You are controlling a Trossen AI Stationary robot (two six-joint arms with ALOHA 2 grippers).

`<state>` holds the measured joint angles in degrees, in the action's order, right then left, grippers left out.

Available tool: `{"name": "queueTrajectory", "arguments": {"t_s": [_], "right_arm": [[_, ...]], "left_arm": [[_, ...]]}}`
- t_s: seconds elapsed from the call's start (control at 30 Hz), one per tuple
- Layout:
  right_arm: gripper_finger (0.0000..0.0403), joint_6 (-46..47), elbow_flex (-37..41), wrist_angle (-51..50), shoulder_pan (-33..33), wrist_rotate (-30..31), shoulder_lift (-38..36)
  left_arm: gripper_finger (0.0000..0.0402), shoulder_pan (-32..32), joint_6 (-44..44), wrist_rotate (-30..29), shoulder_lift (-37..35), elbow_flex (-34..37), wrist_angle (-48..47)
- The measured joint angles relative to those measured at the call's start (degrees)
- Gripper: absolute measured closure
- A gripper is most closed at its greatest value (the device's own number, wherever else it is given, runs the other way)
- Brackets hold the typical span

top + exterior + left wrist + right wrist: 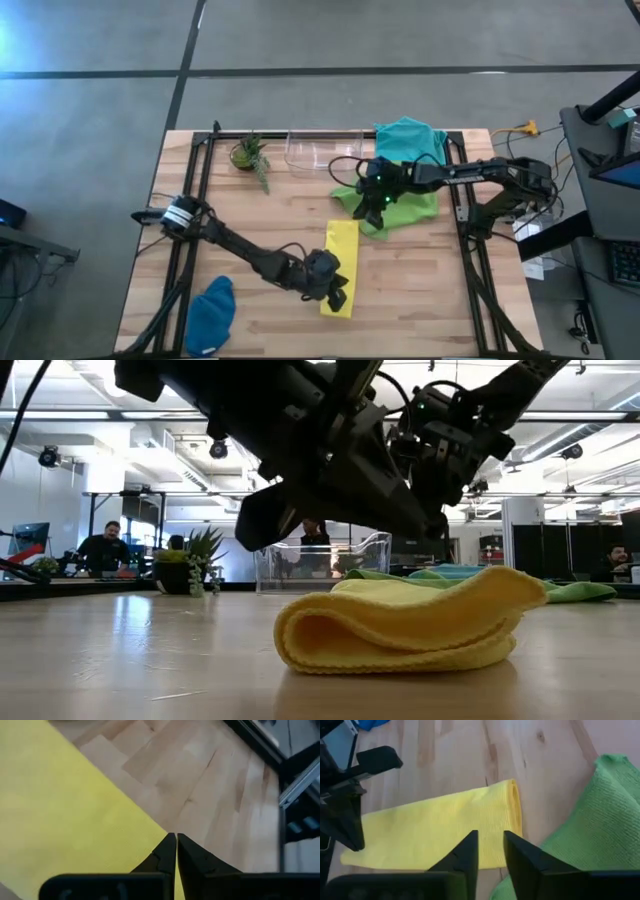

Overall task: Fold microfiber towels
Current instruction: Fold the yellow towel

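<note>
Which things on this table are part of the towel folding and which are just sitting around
Part of the job: yellow towel, folded into a strip; lime green towel; teal towel; dark blue towel; left gripper, shut over the yellow towel; right gripper, slightly open above the lime green towel.

Lying about: clear plastic bin; potted plant.

Four towels were counted: one yellow towel [342,265], one lime green towel [410,209], one teal towel [411,139] and one blue towel [211,316]; one clear bin [318,150] and one potted plant [250,155] were counted too.
</note>
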<state>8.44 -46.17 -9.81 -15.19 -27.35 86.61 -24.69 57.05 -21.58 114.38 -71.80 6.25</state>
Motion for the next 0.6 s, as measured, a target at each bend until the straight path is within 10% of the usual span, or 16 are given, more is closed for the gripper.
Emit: {"name": "queueTrajectory", "arguments": {"t_s": [0.4, 0.6], "right_arm": [[0.0246, -1.2, -1.3, -0.5, 1.4, -0.3, 0.0], [0.0251, -1.2, -1.3, -0.3, 1.6, -0.3, 0.0]], "left_arm": [[0.0402, -6.5, 35.3, 0.4, -1.5, -0.5, -7.0], [0.0401, -6.4, 37.1, 4.1, -2.6, 0.0, -7.3]]}}
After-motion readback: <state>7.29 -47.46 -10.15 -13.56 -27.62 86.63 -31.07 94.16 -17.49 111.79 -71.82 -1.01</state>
